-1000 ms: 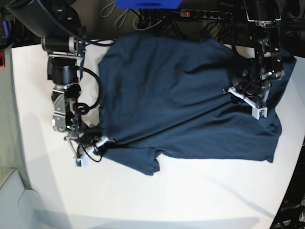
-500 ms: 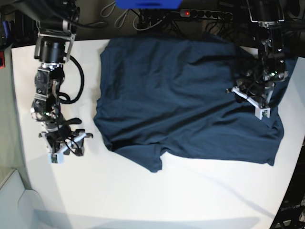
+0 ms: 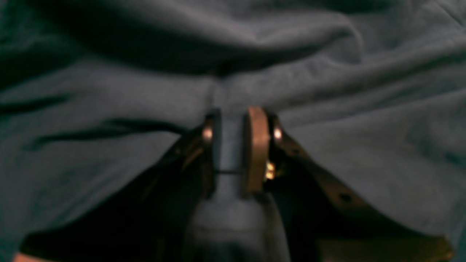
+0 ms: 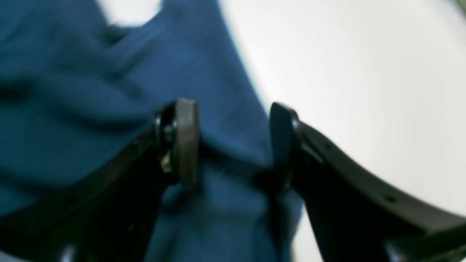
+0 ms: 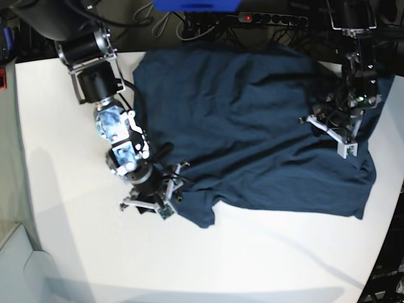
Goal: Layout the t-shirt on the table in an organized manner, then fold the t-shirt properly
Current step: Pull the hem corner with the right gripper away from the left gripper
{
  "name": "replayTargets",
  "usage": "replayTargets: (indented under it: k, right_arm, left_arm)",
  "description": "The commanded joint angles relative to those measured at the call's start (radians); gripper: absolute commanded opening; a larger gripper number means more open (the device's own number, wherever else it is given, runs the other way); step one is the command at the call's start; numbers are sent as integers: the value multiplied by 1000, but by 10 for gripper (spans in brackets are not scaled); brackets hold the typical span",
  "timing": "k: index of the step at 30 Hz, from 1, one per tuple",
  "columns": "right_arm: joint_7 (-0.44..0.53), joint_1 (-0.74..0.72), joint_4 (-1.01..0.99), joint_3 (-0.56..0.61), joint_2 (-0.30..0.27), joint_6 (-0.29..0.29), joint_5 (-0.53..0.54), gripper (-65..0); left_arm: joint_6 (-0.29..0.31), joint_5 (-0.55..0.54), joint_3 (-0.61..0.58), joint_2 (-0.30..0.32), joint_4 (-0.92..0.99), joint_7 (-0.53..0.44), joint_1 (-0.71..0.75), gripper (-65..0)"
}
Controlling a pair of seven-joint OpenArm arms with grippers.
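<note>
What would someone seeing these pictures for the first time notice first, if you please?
The plain dark navy-blue cloth t-shirt dominates, spread with wrinkles over the far part of the large matte white table. Next come the two arms: the left end effector is pinched shut on a fold of cloth at the shirt's edge on the base view's right, and the right end effector stands open over the shirt's edge near its lower corner on that view's left.

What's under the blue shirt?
The white table shows on three sides of the shirt, so it lies on that. The shirt covers the tabletop beneath it, so anything else hidden there cannot be seen.
</note>
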State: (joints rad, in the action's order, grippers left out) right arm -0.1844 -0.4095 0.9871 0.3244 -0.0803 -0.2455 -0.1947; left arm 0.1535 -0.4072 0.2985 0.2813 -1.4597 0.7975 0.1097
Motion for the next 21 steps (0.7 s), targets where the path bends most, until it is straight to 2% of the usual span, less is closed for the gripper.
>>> replayTargets:
  k: [1,8,11,13,16,21]
  right_arm:
    - [39,-45,-7,-3,0,33,-22,-311]
    - [69,-56,-26,3,-6,38,-67,-296]
    - [62,-19,36,5,-40,36,-67,-296]
    - [62,2,74,5,-51,16,-67,-296]
    - [61,24,103,3,-54,-44,-68,-296]
    - [69,30,63,3,-80,-48,-67,-298]
  left_arm:
    - [-4,-5,5,14,-26,-14,-8,-532]
    - [-4,-5,5,14,-28,-14,-8,-532]
    - [-4,-5,5,14,-29,-14,-9,-532]
    - [-4,-5,5,14,-23,-14,-15,-532]
    - [-4,-5,5,11,-20,-14,-17,-532]
    - [-4,-5,5,9,-20,-14,-18,-532]
